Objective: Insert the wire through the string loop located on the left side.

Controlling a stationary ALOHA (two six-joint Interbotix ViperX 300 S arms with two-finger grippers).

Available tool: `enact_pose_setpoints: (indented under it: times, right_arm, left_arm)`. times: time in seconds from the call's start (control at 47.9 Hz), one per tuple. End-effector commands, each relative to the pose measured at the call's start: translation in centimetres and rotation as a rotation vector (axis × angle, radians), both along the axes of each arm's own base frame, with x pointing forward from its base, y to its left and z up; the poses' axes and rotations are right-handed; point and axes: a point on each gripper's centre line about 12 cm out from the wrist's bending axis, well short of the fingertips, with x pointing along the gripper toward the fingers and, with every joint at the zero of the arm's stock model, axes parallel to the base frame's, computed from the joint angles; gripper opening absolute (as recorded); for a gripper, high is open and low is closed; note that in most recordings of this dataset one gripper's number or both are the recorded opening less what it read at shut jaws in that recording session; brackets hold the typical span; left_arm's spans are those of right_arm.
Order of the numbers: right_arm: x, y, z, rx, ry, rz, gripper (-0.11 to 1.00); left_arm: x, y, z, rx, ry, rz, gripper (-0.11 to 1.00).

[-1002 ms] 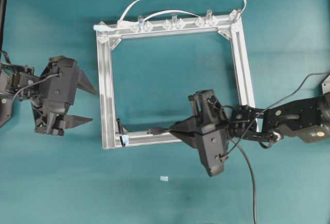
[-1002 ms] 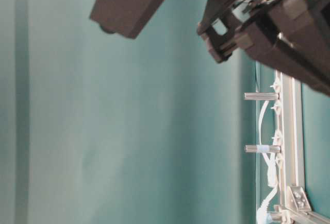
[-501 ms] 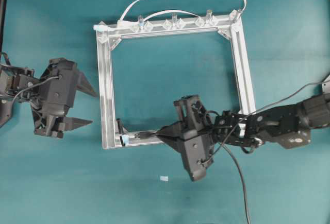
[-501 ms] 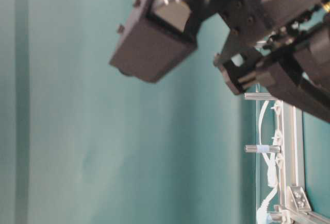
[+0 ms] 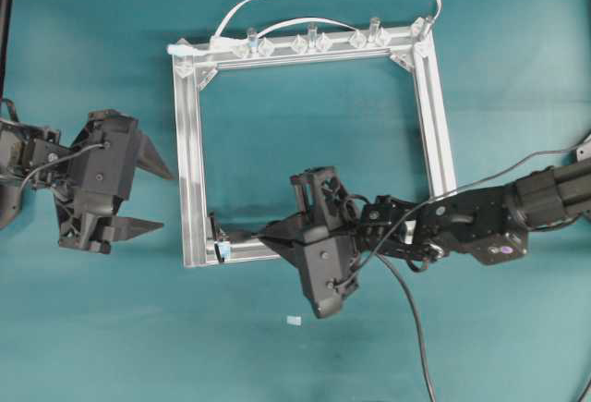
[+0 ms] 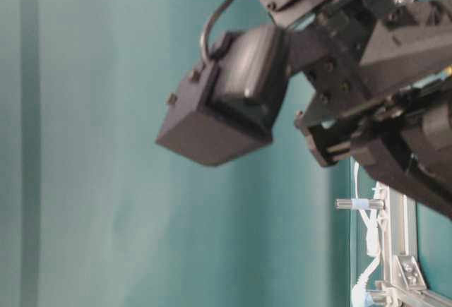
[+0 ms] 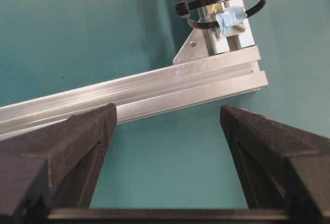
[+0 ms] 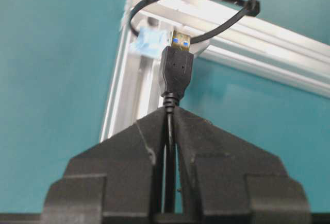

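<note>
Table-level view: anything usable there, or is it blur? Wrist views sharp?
Table-level: sideways, right arm's housing close, soft and filling the top; only a strip of silver frame reads. Right wrist: wire plug and string loop crisp. Left wrist: loop sharp, claw fingers near and dark.

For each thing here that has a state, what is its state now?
wire: held, silver tip at the loop.
string loop: upright on the frame corner, not clearly threaded.
right gripper: jaws shut on the wire.
left gripper: jaws open, empty.
</note>
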Motion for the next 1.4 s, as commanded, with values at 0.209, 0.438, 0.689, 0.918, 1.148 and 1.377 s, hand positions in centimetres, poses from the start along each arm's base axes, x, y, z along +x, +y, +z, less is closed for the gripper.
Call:
enact_pose_setpoints:
  times: [0.209,0.438,0.689,0.918,1.148,1.377]
  right_arm:
    - [1.8,0.2,1.6,0.008,-0.062,-0.007,0.09]
    - [2.6,0.2,1.7,0.01,-0.071,-0.008,0.09]
    - [3.2,0.3,1.8,0.012,-0.081,-0.01,0.09]
    - [3.5,0.4,1.8,0.01,-0.087,-0.009,0.09]
    - [3.7,0.4,1.9,0.013,-0.092,-0.01,0.09]
    - [4.0,0.4,1.8,0.011,-0.093,-0.011,0.09]
  left_arm:
    - [0.1,-0.1,0.4,-0.007,-0.018,0.001,0.85]
    - [0.0,-0.1,0.3,-0.007,-0.018,0.001,0.85]
    - [0.0,-0.1,0.3,-0.007,-0.019,0.001,0.85]
    - [0.0,-0.1,0.3,-0.007,-0.018,0.001,0.85]
    - [0.1,-0.1,0.3,-0.007,-0.019,0.001,0.85]
    - [0.0,-0.2,0.3,-0.007,-0.021,-0.003,0.85]
